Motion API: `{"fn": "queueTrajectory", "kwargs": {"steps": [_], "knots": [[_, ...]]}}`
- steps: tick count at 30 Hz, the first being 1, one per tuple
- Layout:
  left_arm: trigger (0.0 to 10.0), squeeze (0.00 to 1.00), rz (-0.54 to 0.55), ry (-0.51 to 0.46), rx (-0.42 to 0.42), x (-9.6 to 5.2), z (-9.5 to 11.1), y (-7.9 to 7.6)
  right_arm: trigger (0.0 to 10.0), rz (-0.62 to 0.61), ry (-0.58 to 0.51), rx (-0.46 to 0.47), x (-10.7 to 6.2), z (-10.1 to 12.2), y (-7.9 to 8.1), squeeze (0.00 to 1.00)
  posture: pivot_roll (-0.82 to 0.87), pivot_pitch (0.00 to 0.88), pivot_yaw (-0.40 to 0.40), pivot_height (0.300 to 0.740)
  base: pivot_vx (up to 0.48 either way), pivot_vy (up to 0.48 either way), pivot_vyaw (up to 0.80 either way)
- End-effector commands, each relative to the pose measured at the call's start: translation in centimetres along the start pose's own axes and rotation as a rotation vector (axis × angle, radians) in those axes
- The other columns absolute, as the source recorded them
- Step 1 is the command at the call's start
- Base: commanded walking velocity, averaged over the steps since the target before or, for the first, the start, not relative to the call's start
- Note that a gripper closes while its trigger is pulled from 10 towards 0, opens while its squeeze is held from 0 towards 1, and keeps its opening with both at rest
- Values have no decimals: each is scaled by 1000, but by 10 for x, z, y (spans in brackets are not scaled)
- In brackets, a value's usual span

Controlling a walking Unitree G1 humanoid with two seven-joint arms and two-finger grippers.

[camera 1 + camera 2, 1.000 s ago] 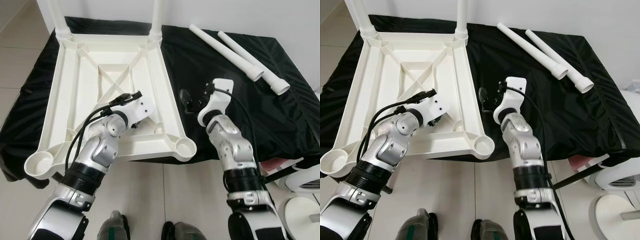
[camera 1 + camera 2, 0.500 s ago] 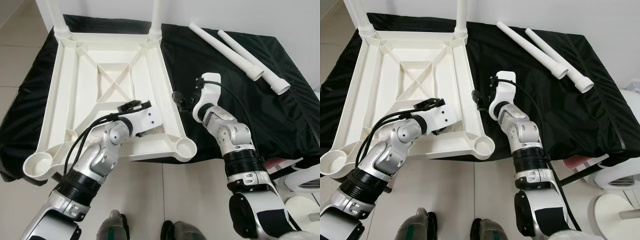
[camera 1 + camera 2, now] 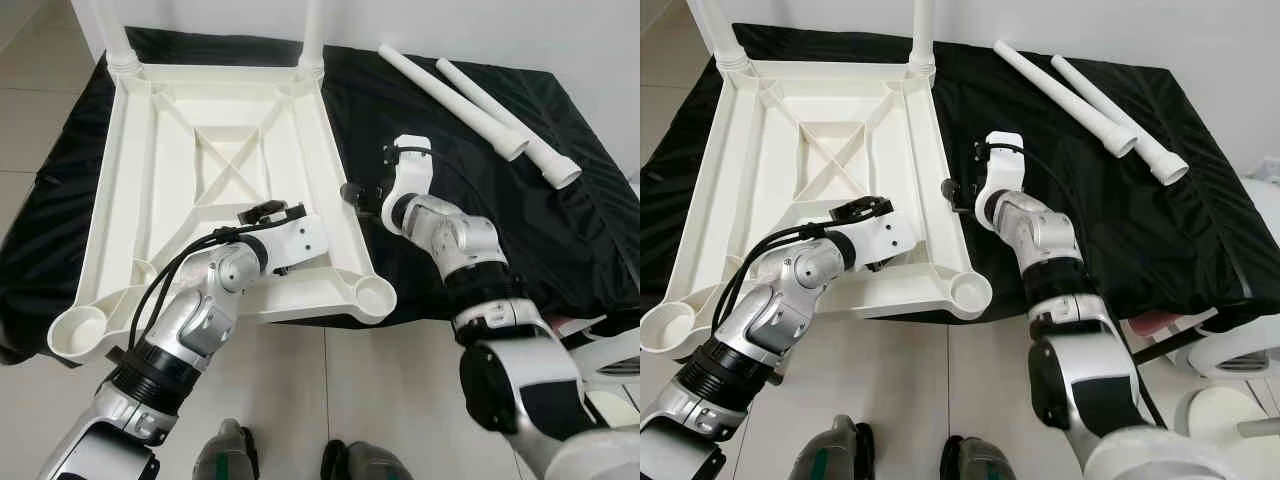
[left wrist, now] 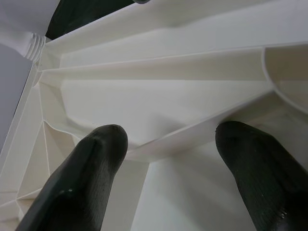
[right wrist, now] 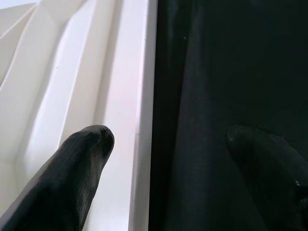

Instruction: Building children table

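The white children's table top (image 3: 335, 180) lies upside down on a black cloth. Two white legs (image 3: 117, 40) (image 3: 313, 40) stand in its far corners. The near corner sockets (image 3: 372, 293) (image 3: 80, 330) hold nothing. Two loose white legs (image 3: 450, 100) (image 3: 505, 125) lie on the cloth at the back right. My left gripper (image 4: 171, 144) is open, low over the underside near the right front corner, its fingers (image 4: 91, 163) either side of a rib. My right gripper (image 5: 168, 139) is open at the top's right rim (image 5: 139, 96), one finger (image 5: 82, 159) over the rim and the other over the cloth.
The black cloth (image 3: 450, 160) covers a low stand and hangs over its front edge. A white round-based object (image 3: 610, 365) and something pink (image 3: 560, 325) sit on the floor at the right. My feet (image 3: 230, 455) stand on pale tiles just before the table.
My right gripper has swung left to the table top's right rim. My left gripper has slid nearer and rightwards over the underside, toward the front right corner.
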State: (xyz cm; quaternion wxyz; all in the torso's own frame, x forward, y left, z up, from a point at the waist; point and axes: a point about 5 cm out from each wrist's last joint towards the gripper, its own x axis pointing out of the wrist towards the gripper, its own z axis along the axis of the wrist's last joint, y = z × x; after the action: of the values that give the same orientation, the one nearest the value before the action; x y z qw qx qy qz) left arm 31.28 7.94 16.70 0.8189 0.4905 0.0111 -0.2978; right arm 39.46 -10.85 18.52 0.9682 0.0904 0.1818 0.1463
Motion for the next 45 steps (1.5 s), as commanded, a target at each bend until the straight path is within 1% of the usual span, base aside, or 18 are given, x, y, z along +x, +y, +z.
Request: {"fn": "queueTrajectory", "kwargs": {"steps": [1, 4, 6, 13, 18, 21, 22, 23, 24, 25, 27, 31, 33, 34, 37, 39, 42, 45], "knots": [[10000, 0, -98, -50, 13, 0, 10, -10, 10000, -33, 46, 27, 2, -6, -4, 0, 38, 103, -102, 740, 0, 0, 0], [10000, 0, -96, -50, 15, 0, 11, -9, 10000, -54, 54, 13, 3, -7, -6, 0, 38, 103, -102, 740, 0, 0, 0], [10000, 0, -92, -51, 13, -1, 11, -8, 10000, -92, 103, 44, 5, -11, -12, 0, 35, 103, -103, 740, 0, 0, 0], [10000, 0, -88, -60, 12, 0, 12, -8, 10000, -130, 155, 72, 5, -16, -21, 0, 31, 100, -106, 740, 0, 0, 0], [10000, 0, -88, -77, 9, 0, 15, -7, 10000, -211, 116, 94, 2, -9, -36, 0, 30, 100, -110, 740, 0, 0, 0], [10000, 0, -89, -81, 10, 0, 16, -8, 10000, -236, 99, 106, 1, -6, -40, 0, 30, 100, -109, 740, 0, 0, 0], [10000, 0, -92, -87, 13, 0, 17, -8, 10000, -263, 83, 122, 0, -4, -45, 0, 31, 99, -109, 740, 0, 0, 0], [10000, 0, -92, -87, 13, 0, 17, -8, 10000, -263, 83, 122, 0, -4, -45, 0, 31, 99, -109, 740, 0, 0, 0], [10000, 0, -94, -91, 14, 0, 18, -9, 10000, -295, 61, 141, -1, -1, -50, 0, 30, 99, -108, 740, 0, 0, 0], [10000, 0, -94, -91, 14, 0, 18, -9, 10000, -295, 61, 141, -1, -1, -50, 0, 30, 99, -108, 740, 0, 0, 0], [10000, 0, -97, -96, 17, 0, 19, -9, 10000, -345, 28, 178, -4, 4, -59, 0, 27, 95, -102, 740, 0, 0, 0], [10000, 0, -101, -101, 20, 0, 19, -10, 10000, -382, -1, 203, -7, 7, -66, 0, 26, 92, -99, 740, 0, 0, 0], [10000, 0, -104, -106, 23, 1, 20, -10, 10000, -440, -28, 234, -11, 8, -77, 0, 23, 89, -95, 740, 0, 0, 0], [10000, 0, -104, -106, 23, 1, 20, -10, 10000, -440, -28, 234, -11, 8, -77, 0, 23, 89, -95, 740, 0, 0, 0], [10000, 0, -105, -111, 25, 1, 21, -9, 10000, -505, -56, 269, -17, 8, -89, 0, 18, 87, -92, 740, 0, 0, 0], [10000, 0, -105, -111, 25, 1, 21, -9, 10000, -505, -56, 269, -17, 8, -89, 0, 18, 87, -92, 740, 0, 0, 0], [10000, 0, -109, -113, 28, 2, 21, -10, 10000, -557, -72, 281, -21, 7, -98, 0, 13, 85, -86, 740, 0, 0, 0], [10000, 0, -112, -111, 34, 2, 20, -10, 10000, -562, -69, 273, -22, 6, -100, 0, 12, 86, -85, 740, 0, 0, 0]]}}
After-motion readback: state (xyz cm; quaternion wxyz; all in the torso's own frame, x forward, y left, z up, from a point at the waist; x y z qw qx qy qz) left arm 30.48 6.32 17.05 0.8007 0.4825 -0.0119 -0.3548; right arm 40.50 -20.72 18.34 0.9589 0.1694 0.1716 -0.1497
